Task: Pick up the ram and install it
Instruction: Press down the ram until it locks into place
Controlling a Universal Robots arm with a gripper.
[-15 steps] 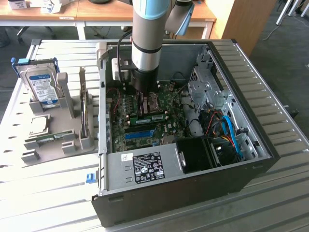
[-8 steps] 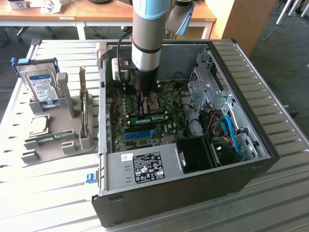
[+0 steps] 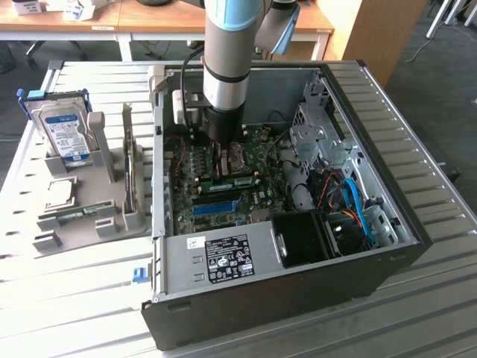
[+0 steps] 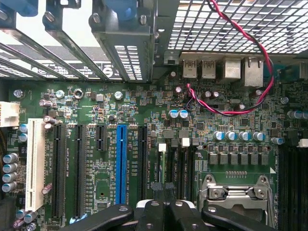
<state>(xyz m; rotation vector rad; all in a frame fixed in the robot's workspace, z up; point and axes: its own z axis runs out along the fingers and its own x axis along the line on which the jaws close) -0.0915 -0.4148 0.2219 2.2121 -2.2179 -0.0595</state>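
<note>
1. Gripper point(image 4: 166, 204) is closed, fingers together low over the motherboard point(image 4: 144, 125) inside the computer case point(image 3: 298, 291).
2. The ram point(image 3: 232, 182) lies seated just beside it, apparently installed.
3. Little looks left.

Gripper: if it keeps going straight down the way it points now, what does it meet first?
Most likely the memory slots on the motherboard, right beside the CPU socket. The shut gripper points there; how close it is cannot be judged.

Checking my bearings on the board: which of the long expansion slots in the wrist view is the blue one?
The blue slot is the fourth long slot counting from the white slot; black slots flank it on both sides.
</note>
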